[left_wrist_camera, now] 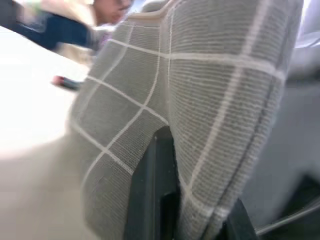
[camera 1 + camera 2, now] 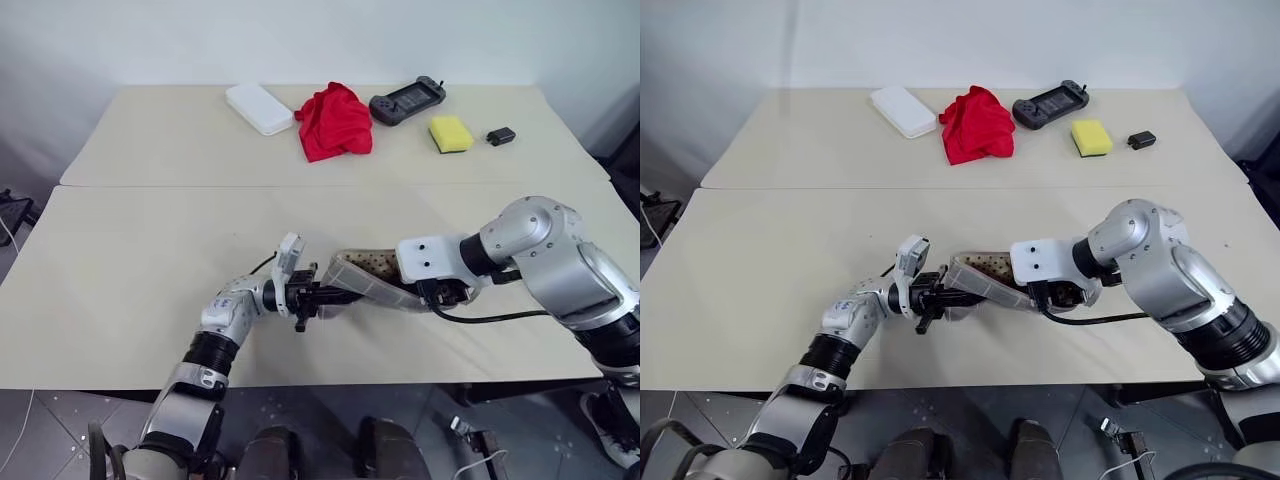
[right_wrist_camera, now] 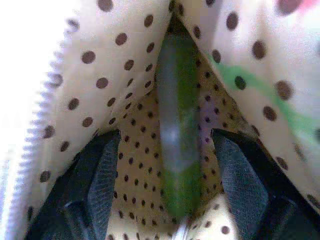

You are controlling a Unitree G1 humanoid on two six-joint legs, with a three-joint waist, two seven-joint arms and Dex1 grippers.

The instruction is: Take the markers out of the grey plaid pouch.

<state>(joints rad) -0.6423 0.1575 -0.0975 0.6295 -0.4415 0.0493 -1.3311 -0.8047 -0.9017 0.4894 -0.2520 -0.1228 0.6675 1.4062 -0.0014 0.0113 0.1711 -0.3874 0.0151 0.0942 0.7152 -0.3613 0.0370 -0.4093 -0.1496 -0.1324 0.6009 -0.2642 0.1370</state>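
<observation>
Inside dotted tan lining, spread right hand (image 3: 170, 200) flanks slim green marker (image 3: 176, 150), left hand (image 2: 322, 297) grasping plaid pouch (image 1: 200, 90).

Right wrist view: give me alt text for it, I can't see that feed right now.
A green marker lies inside the grey plaid pouch's dotted tan lining, between the right tool's two open black fingers, which reach inside without touching it. The white zipper teeth run along one edge.

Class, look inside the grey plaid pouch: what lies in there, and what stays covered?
Inside the grey plaid pouch, a green marker lies against the dotted lining, between the right gripper's open fingers. The pouch's folds cover anything deeper, so a second marker cannot be confirmed.
</observation>
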